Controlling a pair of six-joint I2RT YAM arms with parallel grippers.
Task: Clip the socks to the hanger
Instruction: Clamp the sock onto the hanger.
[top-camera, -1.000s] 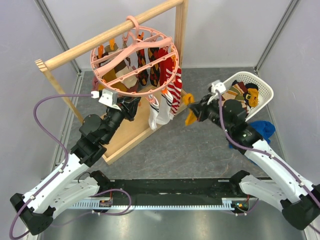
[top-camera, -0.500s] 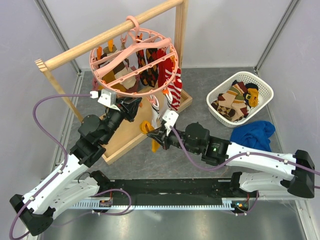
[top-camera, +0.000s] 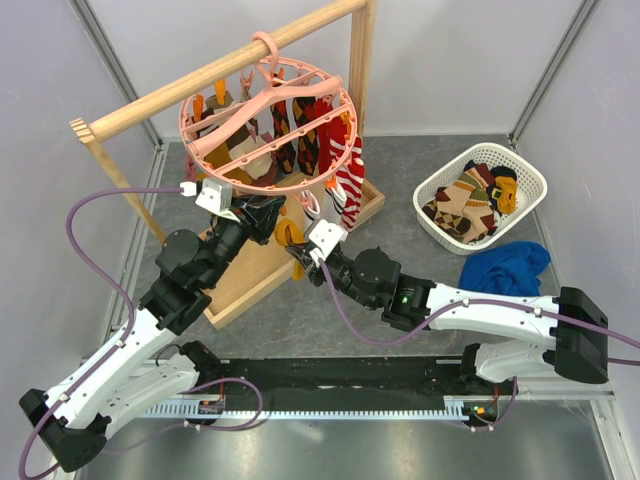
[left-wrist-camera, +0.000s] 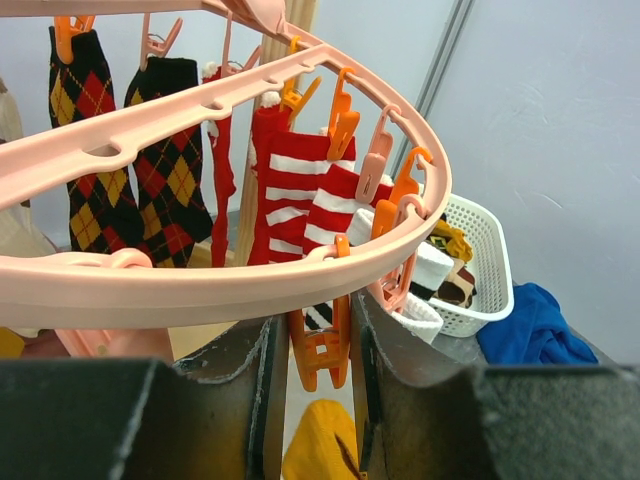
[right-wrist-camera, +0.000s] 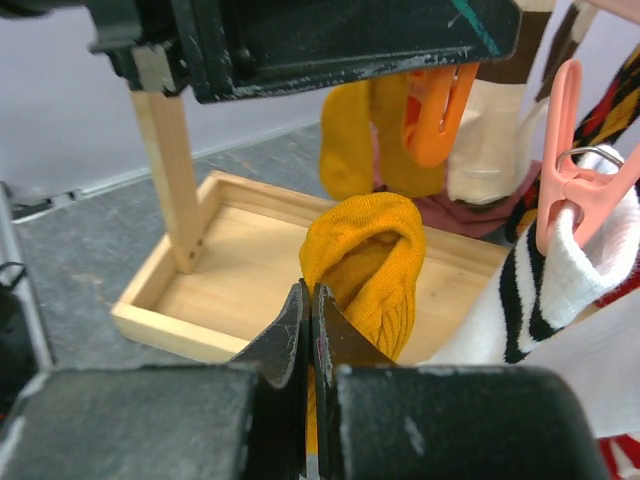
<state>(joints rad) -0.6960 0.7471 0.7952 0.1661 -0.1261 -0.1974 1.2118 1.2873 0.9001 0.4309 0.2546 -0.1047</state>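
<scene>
The round salmon-pink hanger (top-camera: 265, 120) hangs from the wooden rail, and several argyle and striped socks (top-camera: 315, 140) are clipped to it. My left gripper (top-camera: 268, 212) is at the ring's near edge (left-wrist-camera: 200, 280), shut on a dangling orange clip (left-wrist-camera: 320, 360). My right gripper (top-camera: 300, 250) is shut on a mustard sock (right-wrist-camera: 372, 250), holding it cuff-up just below that orange clip (right-wrist-camera: 435, 110). The same mustard sock (left-wrist-camera: 320, 440) shows between the left fingers, under the clip and apart from it.
A white basket (top-camera: 530, 185) with several more socks (top-camera: 470, 200) stands at the right, a blue cloth (top-camera: 505, 268) in front of it. The wooden rail's tray base (top-camera: 250, 275) stands under the hanger. A white striped sock (right-wrist-camera: 560, 270) hangs beside the mustard one.
My right arm has swung left from the basket with the mustard sock and now holds it under the clip. The left gripper has stayed on the clip.
</scene>
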